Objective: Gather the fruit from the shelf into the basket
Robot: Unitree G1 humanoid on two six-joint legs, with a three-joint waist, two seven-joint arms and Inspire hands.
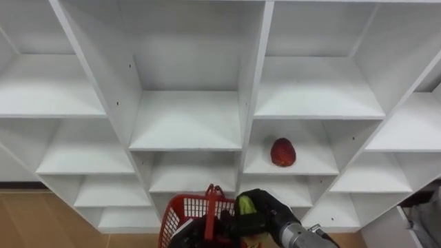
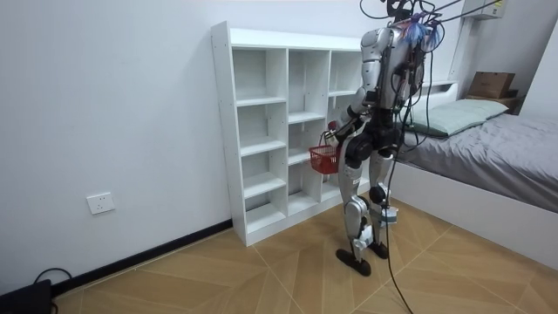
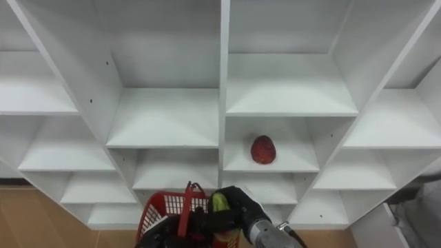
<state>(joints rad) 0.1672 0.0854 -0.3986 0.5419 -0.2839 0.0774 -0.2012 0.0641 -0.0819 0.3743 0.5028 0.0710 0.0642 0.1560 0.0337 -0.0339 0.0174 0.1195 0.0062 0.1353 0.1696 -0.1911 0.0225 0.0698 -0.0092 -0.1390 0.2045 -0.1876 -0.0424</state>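
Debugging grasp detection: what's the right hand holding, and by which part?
The right hand holds a yellow-green fruit, fingers curled round its body, above the red basket.

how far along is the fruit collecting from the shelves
Partway. In hand: the right hand grips a yellow-green fruit right at the red basket, not yet let go. Left to do: a red fruit sits on a middle shelf of the white closet. What the basket already holds I cannot tell.
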